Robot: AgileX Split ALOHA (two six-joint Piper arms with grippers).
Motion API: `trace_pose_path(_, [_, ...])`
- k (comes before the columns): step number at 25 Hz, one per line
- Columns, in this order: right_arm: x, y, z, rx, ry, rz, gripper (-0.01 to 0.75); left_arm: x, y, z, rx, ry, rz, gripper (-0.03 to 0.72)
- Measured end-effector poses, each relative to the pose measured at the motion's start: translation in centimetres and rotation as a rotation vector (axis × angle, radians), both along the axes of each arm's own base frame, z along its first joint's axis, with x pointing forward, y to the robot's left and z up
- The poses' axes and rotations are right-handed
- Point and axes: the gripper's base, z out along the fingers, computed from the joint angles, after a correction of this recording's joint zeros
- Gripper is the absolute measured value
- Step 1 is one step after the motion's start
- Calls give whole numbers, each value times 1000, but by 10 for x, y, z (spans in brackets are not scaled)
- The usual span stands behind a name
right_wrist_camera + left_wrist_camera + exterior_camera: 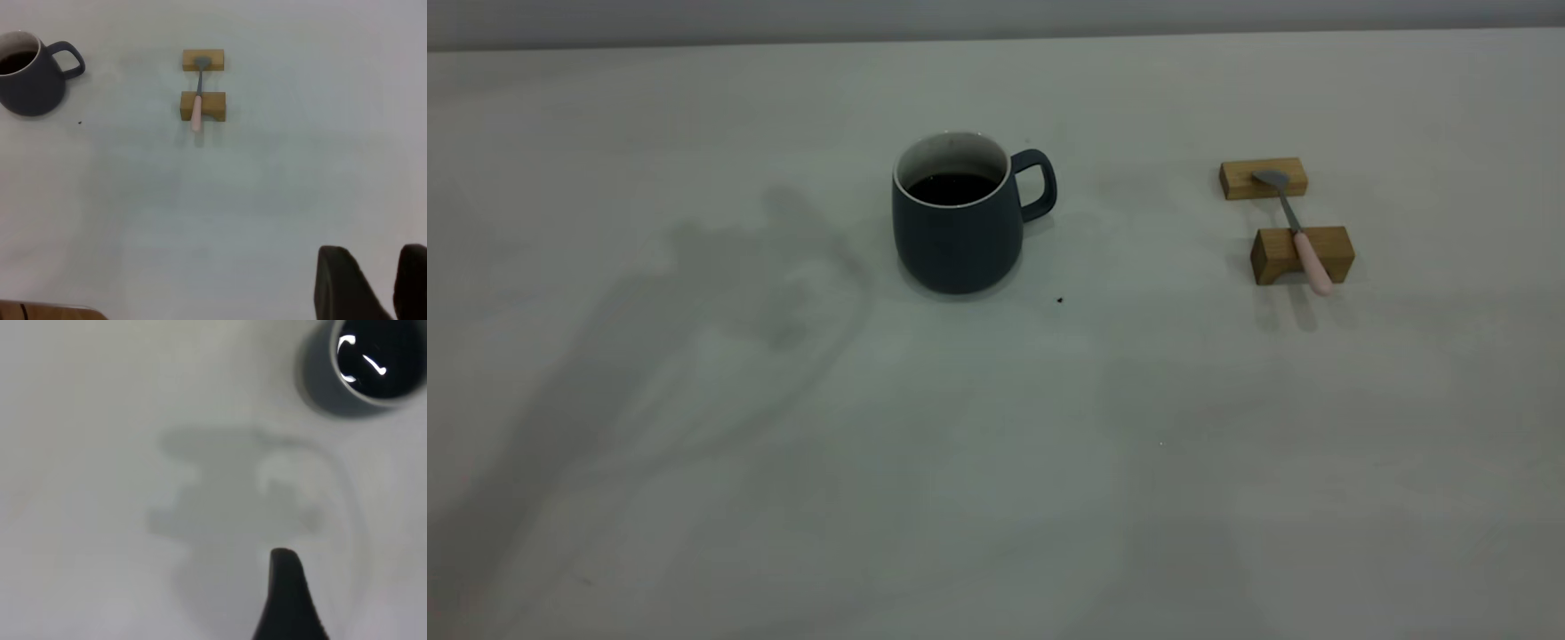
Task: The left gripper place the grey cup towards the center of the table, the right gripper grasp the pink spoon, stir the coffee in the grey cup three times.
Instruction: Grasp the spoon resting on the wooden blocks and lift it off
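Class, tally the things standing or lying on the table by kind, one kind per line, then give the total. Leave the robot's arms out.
Cup with coffee: 1
Spoon: 1
Wooden blocks: 2
Total: 4 things on the table

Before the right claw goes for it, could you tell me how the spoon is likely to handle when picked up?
The spoon looks slim and rigid, probably light. It bridges two wooden blocks, so it may slide or tip off if nudged. Its rounded pink handle could slip or twist in a pinch.
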Motion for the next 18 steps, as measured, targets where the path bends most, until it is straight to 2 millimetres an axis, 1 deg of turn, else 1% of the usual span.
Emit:
trace_pose_path(4, [0, 0, 0, 0, 0, 0, 237, -31, 9, 34, 6, 96, 52, 592])
trace_pose_path(7, [0, 0, 0, 0, 0, 0, 237, -54, 22, 55, 72, 158, 149, 592])
trace_pose_path(11, [0, 0, 0, 0, -1, 0, 237, -70, 40, 86, 140, 24, 334, 592])
trace_pose_path(14, [0, 0, 0, 0, -1, 0, 237, -86, 50, 107, 145, -60, 408, 592])
trace_pose_path(16, [0, 0, 0, 0, -1, 0, 237, -105, 55, 117, 123, -94, 427, 592])
trace_pose_path(18, [0, 0, 0, 0, -1, 0, 237, -131, 61, 127, 87, -127, 441, 592])
